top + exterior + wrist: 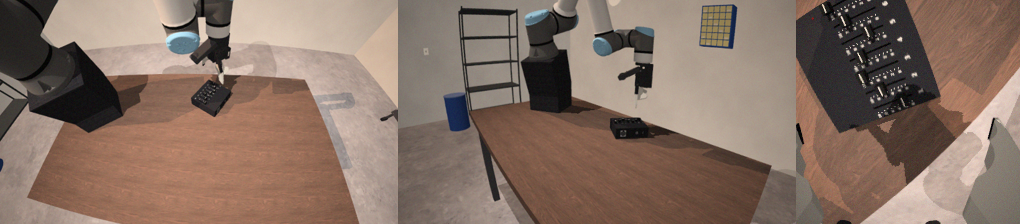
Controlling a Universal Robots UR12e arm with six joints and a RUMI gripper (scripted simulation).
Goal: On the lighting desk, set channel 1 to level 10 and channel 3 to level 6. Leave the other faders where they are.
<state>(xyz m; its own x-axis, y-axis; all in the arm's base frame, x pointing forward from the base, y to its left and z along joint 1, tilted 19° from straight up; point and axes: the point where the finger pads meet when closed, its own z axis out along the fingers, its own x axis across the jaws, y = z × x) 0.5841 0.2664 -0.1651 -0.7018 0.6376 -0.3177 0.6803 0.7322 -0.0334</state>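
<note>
Black arm pedestal (96,84) (544,84) at the left of the worktop (186,155) (584,162) (966,50). To its right, near the far edge, lighting desk (221,97) (631,127) (821,70), lying flat and turned at an angle. Slightly farther right, end effector (221,81) (638,101) (893,123) hanging above, spread wide, pinching nothing, clear of every control.

Likeliest trouble: a neighbouring fader knocked off its setting, because of close-packed caps and broad fingers. Also possible: counting channels from the wrong end, given the slanted view, and so moving the wrong slider. With a cap caught, danger of overshooting level 10 or 6 through a slip or a push out of line with the slot; with too much downward or sideways force, perhaps a shifted desk.

Hard to make out: at left in the wrist view, desk partly cut off by the frame near the uppermost fader cap (827,8); in the middle, scale marks too small to read, channel numbers likewise, so cannot tell present levels; rightward, lowest fader cap (902,102) dim in shadow. In the exterior view, faders merged into dark bumps.
</note>
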